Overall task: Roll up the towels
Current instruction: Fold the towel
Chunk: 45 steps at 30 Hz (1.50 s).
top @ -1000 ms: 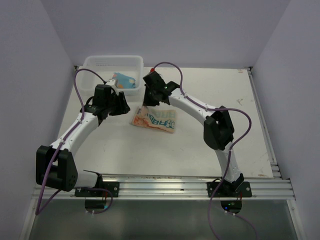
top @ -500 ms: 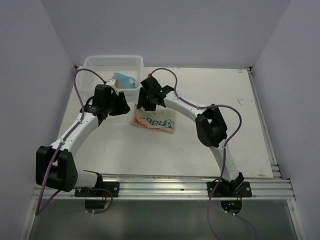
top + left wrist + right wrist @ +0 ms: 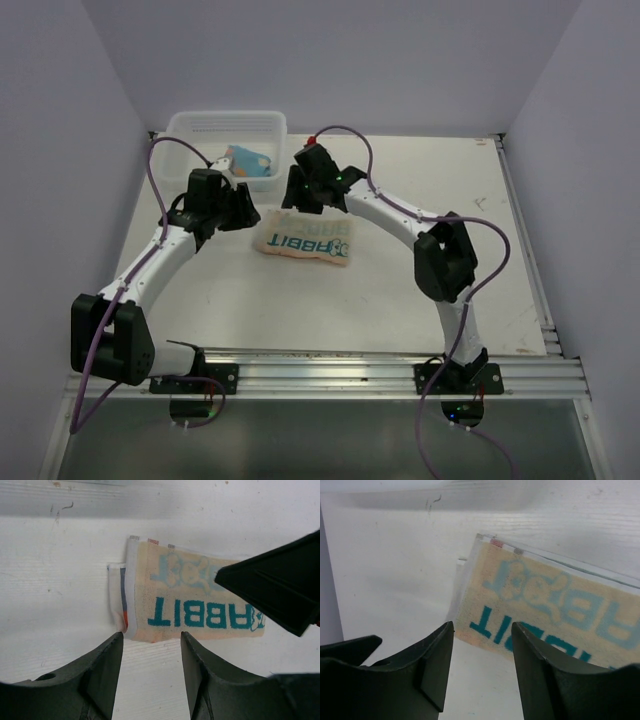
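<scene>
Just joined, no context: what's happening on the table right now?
Neither arm holds anything. The cream towel with teal RABBIT lettering lies folded flat on the white table, not yet rolled. The left gripper and right gripper both hang open near its left end. The light blue towel sits in the white slatted plastic basket at the far left.

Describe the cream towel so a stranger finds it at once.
On the table, find the white basket, far left. The cream towel lies folded just nearer and right of it. Only it carries teal RABBIT lettering; the blue towel sits inside.
</scene>
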Each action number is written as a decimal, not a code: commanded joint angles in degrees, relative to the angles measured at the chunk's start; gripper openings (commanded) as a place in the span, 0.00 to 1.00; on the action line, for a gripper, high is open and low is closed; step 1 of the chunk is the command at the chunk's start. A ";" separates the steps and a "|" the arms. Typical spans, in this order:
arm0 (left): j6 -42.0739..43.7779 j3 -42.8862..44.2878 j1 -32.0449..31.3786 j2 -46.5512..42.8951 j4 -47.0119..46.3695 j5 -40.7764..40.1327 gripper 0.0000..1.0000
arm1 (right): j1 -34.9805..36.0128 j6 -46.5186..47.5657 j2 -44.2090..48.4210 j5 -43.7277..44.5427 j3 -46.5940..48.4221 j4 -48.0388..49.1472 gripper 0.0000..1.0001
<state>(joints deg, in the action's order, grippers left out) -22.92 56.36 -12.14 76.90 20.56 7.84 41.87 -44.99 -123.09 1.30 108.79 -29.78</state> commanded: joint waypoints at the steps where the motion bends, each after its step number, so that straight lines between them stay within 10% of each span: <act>1: 0.50 -0.28 -0.43 -0.35 -2.45 1.30 0.54 | -1.87 1.39 10.12 3.53 -5.76 -0.63 0.51; 16: 1.47 -0.37 -2.36 1.50 -3.33 -1.77 0.49 | -5.31 4.39 22.81 -0.86 -34.43 5.24 0.19; 45: -1.52 2.00 -8.16 1.06 -2.10 -7.57 0.48 | -0.22 19.32 14.89 0.02 -45.60 7.02 0.21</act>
<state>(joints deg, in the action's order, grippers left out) -23.46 56.51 -19.62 78.15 18.96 1.54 39.03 -30.70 -107.85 1.17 67.22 -16.67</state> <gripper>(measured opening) 0.484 0.206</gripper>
